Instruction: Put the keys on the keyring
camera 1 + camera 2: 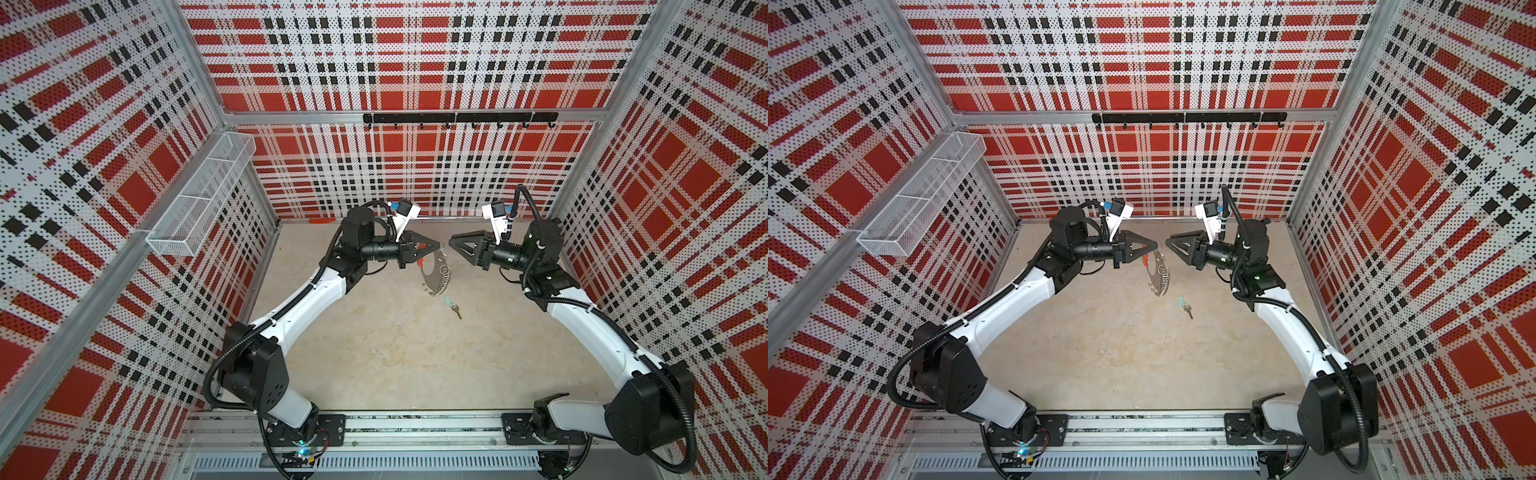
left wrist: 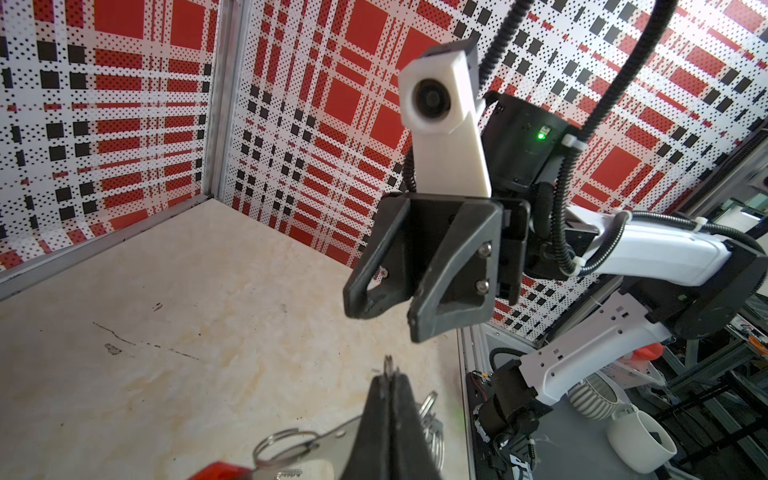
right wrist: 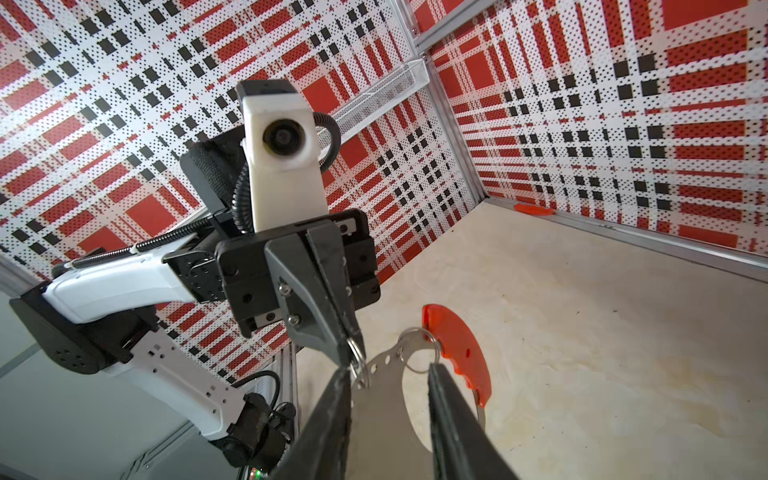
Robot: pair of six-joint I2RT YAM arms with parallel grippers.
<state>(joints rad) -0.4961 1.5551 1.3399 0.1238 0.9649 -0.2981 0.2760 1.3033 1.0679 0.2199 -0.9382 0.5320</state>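
Grey keyring [image 1: 434, 273] hangs from left gripper [image 1: 439, 243], jaws shut on one wire loop [image 3: 352, 344]. Right gripper [image 1: 452, 246] narrowly parted, empty. Keys [image 1: 452, 305] loose on table [image 1: 374, 353] below. Advise: hold ring steady; right pinches tag [image 1: 448, 300].

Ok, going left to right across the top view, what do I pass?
Basket → orange strip → left gripper → right gripper. Skipped: keyring and keys, which overlap the gripper tips.
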